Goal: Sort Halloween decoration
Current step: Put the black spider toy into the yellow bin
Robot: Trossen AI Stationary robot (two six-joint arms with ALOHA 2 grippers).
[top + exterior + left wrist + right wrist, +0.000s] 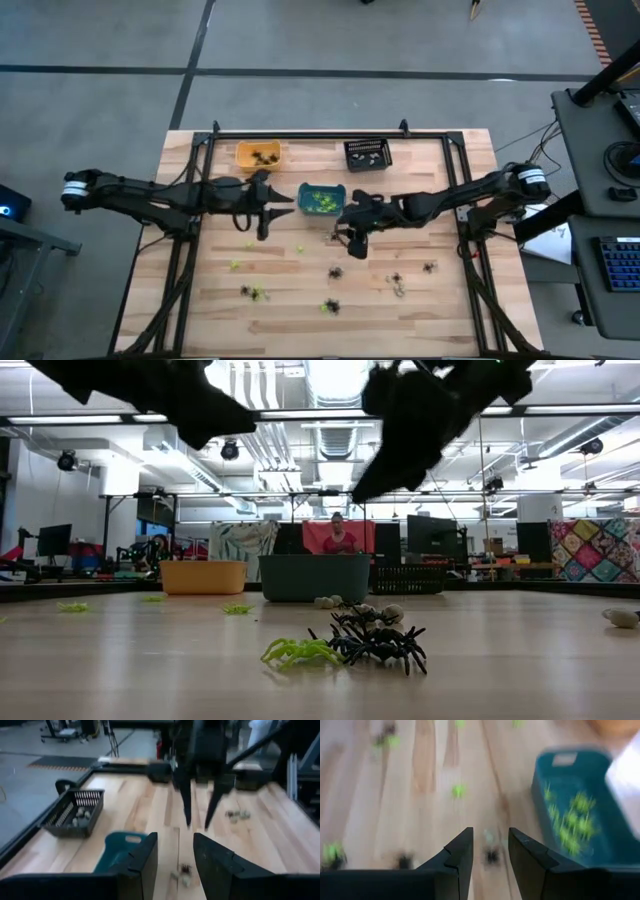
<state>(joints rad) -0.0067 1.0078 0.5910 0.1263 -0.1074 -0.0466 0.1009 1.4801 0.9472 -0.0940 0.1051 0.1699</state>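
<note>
The Halloween decoration lies as tiny plastic spiders over the near half of the wooden table: green ones, dark ones and a clump of both close to the low camera. Many green ones lie in the teal bin. My right gripper hangs open just near of the teal bin, fingers slanting down above a dark spider and a pale one. My left gripper is open and holds nothing, left of the teal bin, pointing toward the right arm.
An orange bin and a black slotted basket with pale pieces stand along the far edge. Black frame rails run down both sides of the table. A person sits in the room beyond.
</note>
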